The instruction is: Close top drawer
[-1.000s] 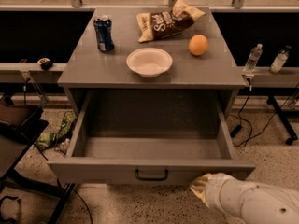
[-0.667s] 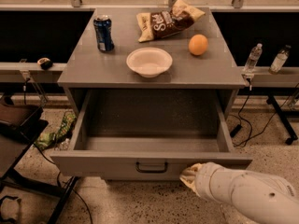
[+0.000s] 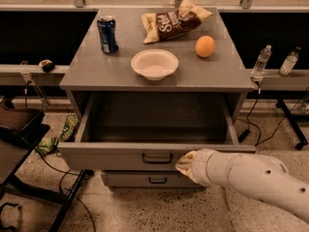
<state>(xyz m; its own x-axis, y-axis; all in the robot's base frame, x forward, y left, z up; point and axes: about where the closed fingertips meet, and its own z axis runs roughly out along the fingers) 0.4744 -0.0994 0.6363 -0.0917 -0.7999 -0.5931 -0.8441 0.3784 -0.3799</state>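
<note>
White arm [image 3: 251,178] enters from lower right. Gripper [image 3: 186,162] sits at the front face of the top drawer [image 3: 106,156], just right of its black loop handle [image 3: 157,158], looks touching the front; the gripper is clenched. Top drawer is pulled well out, nothing visible inside. Below it, a shorter drawer [image 3: 125,179] is closed. Cabinet top [image 3: 96,71] behind: white bowl [image 3: 154,64] near front centre, orange [image 3: 205,46] to its right, blue can [image 3: 107,34] back left, chip bag [image 3: 175,21] at back. Two water bottles [image 3: 261,61] on the ledge right of the cabinet.
</note>
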